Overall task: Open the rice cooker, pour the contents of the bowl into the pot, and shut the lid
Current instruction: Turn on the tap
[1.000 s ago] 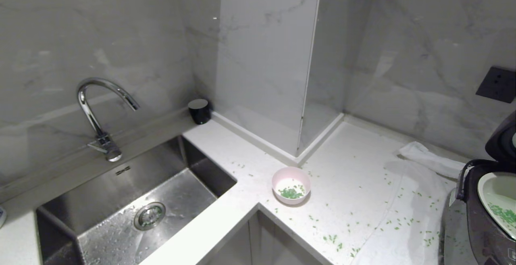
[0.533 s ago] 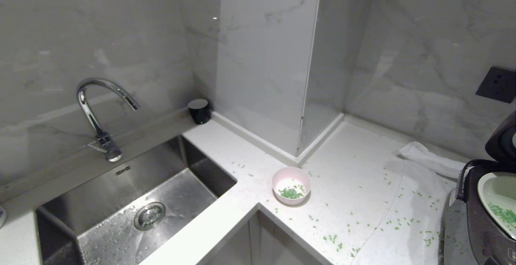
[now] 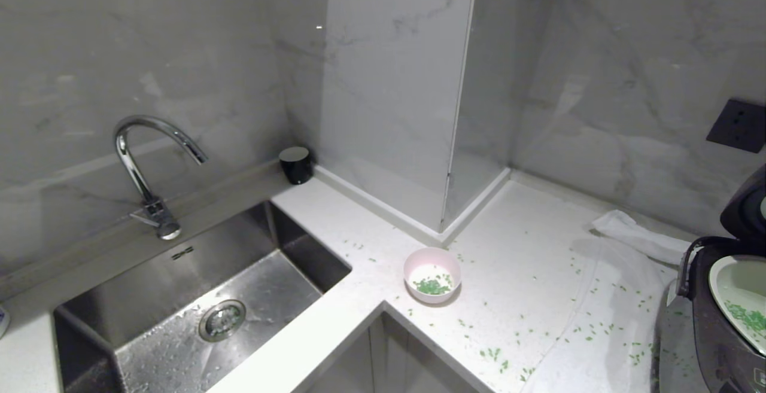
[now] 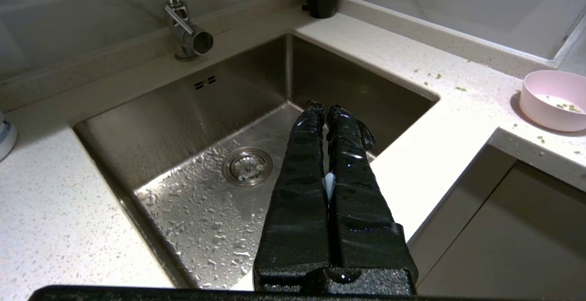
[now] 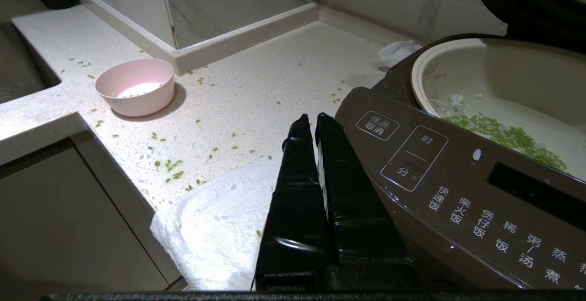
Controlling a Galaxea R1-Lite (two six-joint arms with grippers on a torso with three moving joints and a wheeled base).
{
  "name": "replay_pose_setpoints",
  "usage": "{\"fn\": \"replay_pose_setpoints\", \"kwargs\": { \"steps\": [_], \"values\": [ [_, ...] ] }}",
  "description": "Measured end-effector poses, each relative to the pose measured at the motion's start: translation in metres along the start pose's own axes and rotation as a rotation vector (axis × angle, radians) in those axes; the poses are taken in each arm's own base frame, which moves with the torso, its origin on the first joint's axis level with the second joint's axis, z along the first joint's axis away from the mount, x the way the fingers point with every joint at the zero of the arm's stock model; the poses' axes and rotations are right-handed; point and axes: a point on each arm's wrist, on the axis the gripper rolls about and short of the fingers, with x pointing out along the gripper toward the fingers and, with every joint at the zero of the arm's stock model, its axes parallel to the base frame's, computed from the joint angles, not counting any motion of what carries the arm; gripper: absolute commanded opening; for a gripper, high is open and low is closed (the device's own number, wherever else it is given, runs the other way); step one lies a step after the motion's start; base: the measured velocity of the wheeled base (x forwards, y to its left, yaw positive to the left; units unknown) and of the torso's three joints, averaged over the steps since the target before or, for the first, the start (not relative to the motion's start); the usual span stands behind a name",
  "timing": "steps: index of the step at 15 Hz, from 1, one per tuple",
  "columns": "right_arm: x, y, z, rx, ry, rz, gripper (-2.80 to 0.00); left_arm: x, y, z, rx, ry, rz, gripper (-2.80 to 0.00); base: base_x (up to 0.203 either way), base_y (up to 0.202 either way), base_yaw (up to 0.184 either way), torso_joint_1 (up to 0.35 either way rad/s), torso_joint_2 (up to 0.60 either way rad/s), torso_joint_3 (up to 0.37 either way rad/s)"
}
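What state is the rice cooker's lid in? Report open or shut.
Open. The lid stands raised behind the rice cooker, leaving the white inner pot uncovered, with green grains visible on its bottom.

The small pale pink round bowl [image 3: 432, 274] is sitting on the white speckled tabletop [image 3: 526, 249], right of the steel sink [image 3: 197, 309]. The dark brown-grey rice cooker [image 3: 721, 327] is standing at the far right, lid [image 3: 745, 207] raised, green grains [image 3: 748, 316] lying in its pot [image 3: 739, 279].
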Motion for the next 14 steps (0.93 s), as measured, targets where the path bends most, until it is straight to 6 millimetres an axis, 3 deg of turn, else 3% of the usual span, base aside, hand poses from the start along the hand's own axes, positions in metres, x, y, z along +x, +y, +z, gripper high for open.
{"fn": "replay_pose_setpoints", "kwargs": {
  "steps": [14],
  "values": [
    [0.0000,0.0000,-0.0001,0.000,0.000,0.000,-2.80,0.0000,0.0000,0.0006,0.005,-0.006,0.002,-2.80,0.000,0.000,0.000,0.000,0.00,0.000]
  ]
}}
